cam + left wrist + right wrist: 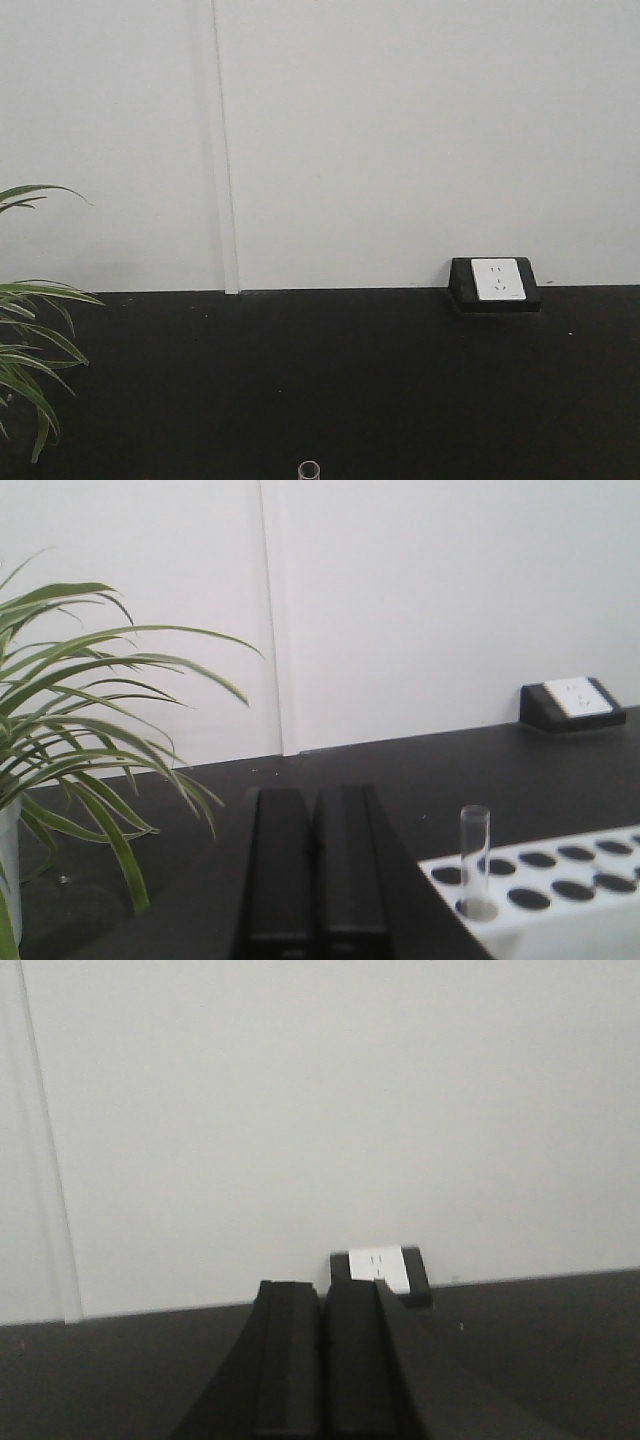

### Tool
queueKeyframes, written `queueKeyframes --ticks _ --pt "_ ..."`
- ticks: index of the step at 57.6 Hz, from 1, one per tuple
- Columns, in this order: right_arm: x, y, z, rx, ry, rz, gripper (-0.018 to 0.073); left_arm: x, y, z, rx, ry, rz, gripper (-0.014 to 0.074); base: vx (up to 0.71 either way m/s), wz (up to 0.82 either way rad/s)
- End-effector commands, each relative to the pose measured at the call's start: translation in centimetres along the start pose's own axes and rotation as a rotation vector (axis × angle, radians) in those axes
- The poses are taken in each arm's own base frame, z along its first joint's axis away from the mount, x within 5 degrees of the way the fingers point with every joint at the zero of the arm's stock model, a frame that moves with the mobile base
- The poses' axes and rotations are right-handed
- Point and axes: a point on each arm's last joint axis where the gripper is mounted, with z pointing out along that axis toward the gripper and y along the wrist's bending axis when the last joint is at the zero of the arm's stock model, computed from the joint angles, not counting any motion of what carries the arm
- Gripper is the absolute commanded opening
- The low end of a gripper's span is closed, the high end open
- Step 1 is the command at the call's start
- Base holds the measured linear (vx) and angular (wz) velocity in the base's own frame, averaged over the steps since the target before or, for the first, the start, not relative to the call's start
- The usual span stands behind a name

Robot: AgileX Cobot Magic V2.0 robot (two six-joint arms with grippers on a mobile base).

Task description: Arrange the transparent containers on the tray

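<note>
Left wrist view shows the left hand (314, 798) clenched, its two black fingers pressed side by side with nothing between them, above the black surface (430, 765). Just to its right, a clear glass tube (474, 855) stands upright in a corner hole of a white rack (560, 905). A green plant (80, 720) spreads at the left. The right hand (322, 1295) is likewise clenched and empty, pointing toward a white socket (380, 1268) by the wall (350, 1110).
</note>
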Motion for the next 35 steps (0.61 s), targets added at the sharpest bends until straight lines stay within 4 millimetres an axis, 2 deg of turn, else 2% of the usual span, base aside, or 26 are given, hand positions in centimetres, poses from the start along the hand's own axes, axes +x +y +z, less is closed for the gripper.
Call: queueKeyframes --ticks 1,6,10,15,20,26,35 --pt "-6.8 0.5 -0.1 -0.016 -0.231 -0.01 -0.0011 -6.1 -0.3 -0.7 0.006 -0.203 0.038 -0.0007 0.0 -0.01" --pt "-10.3 0.8 0.9 -0.019 -0.264 -0.028 -0.0011 -10.0 -0.6 -0.2 -0.001 -0.234 0.109 -0.0007 0.0 -0.01" --pt "-12.9 1.1 3.0 -0.021 -0.263 -0.056 -0.0011 -12.2 -0.7 1.5 -0.002 -0.206 0.122 -0.0007 0.0 0.0" --pt "-14.8 1.3 5.9 -0.023 -0.236 -0.077 -0.0011 -14.3 -0.8 4.1 -0.002 -0.166 0.122 -0.0007 0.0 0.0" --pt "-15.7 1.3 8.7 -0.021 -0.192 -0.077 -0.0011 -14.7 -0.8 6.8 -0.001 -0.108 0.122 -0.0007 0.0 0.0" --pt "-15.4 1.3 11.5 -0.018 -0.13 -0.072 -0.0011 -14.5 -0.8 9.4 0.0 -0.051 0.117 -0.0007 0.0 0.0" --pt "-14.1 1.1 13.4 -0.014 -0.065 -0.056 -0.0008 -12.9 -0.7 11.9 0.001 0.041 0.099 -0.0003 0.0 0.0"
